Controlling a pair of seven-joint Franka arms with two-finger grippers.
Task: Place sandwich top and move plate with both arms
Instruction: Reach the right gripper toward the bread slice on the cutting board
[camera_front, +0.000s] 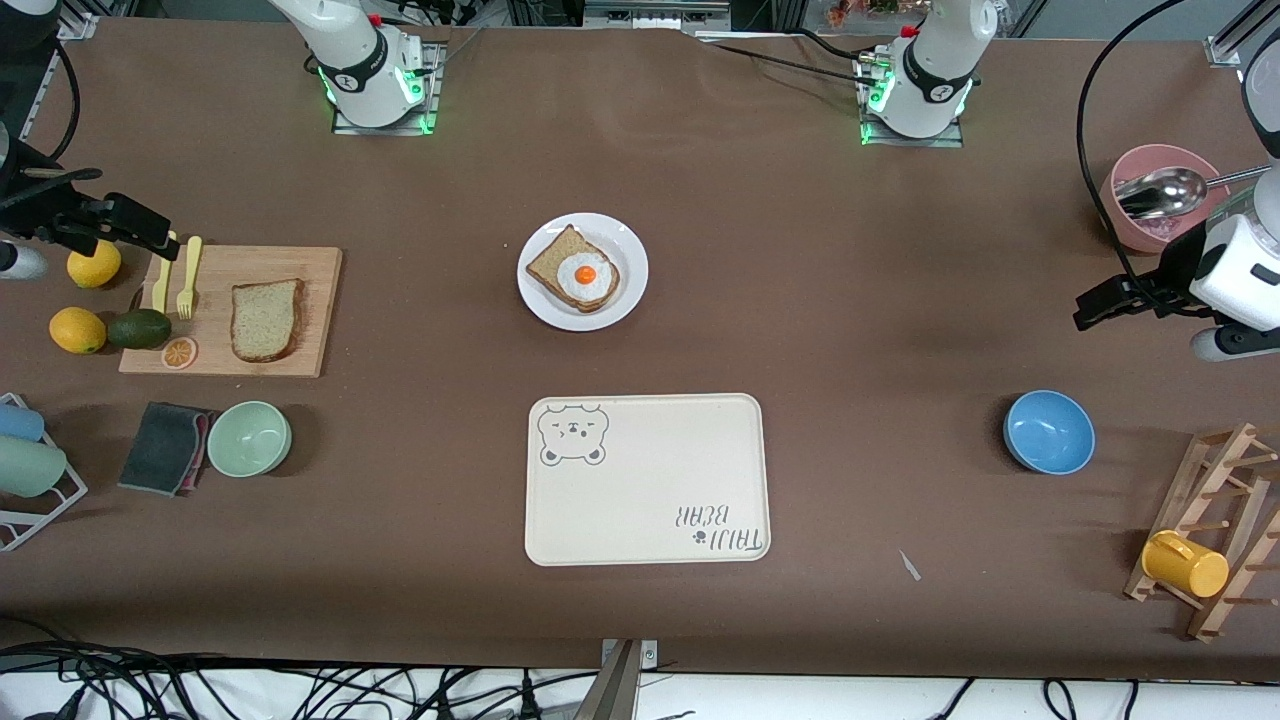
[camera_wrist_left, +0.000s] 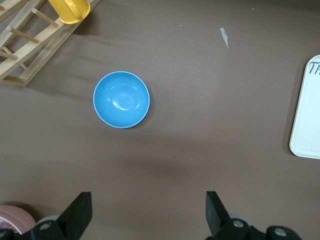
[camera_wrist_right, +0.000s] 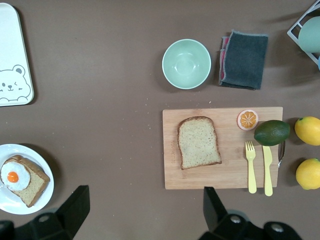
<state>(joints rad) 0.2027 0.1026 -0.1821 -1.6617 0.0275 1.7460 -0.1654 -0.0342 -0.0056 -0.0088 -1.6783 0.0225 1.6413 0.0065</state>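
Both grippers hang open and empty: the right gripper over the board's edge, the left gripper near the pink bowl. From the plate at table centre, the bread top lies at nine o'clock on the board. Gripped off-centre, that thin slice could tilt, or land skewed on the egg.

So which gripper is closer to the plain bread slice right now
Right. The right gripper, open, hangs over the cutting board's edge beside the bread slice. The left gripper, open, waits at the other end of the table, near the pink bowl.
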